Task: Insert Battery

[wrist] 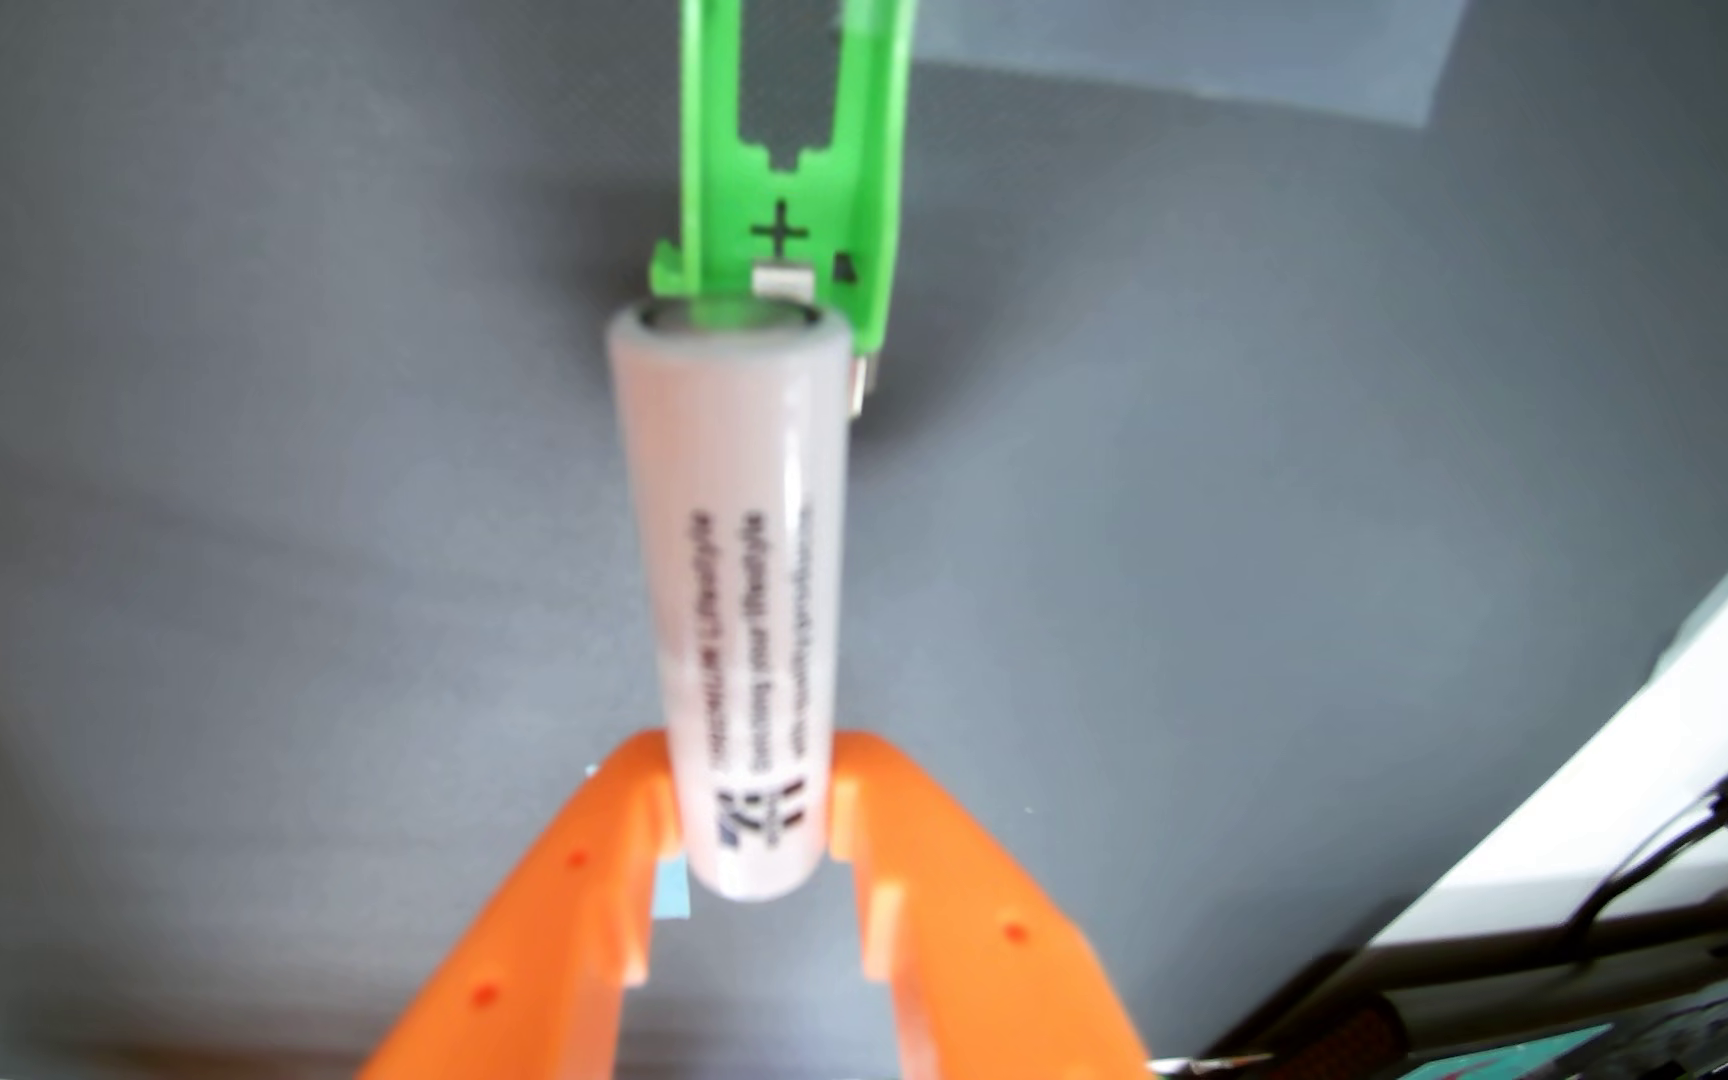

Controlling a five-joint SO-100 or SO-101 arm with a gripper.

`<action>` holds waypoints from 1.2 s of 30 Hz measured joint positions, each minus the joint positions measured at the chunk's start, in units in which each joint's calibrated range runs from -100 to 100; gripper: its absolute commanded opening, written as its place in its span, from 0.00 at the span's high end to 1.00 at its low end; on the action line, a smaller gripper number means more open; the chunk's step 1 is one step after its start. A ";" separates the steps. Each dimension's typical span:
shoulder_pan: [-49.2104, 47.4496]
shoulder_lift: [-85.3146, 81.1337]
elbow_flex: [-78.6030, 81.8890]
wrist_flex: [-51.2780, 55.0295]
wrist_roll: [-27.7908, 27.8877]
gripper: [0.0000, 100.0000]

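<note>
Battery point(740, 613), pale cylinder w/ printed text, sits clamped at its near end between orange gripper point(751, 831) jaws in wrist view, far end just short of green holder point(787, 166) near the "+" mark and metal contact point(783, 278). Risk: battery looks offset vs. slot; it may catch on holder's wall or slip in jaws.

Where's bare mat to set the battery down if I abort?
Bare grey mat lies left of the battery, and right of it up to the white edge. It is crowded ahead at the green holder and lower right by the cables.
</note>
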 measured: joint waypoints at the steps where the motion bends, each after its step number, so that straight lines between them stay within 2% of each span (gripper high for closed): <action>1: 0.16 0.00 0.00 0.00 0.00 0.98; 21: -0.08 0.00 0.00 0.00 0.00 0.98; 31: -6.47 0.00 0.00 0.00 0.87 0.98; 36: -6.64 0.00 0.00 -0.75 0.87 0.99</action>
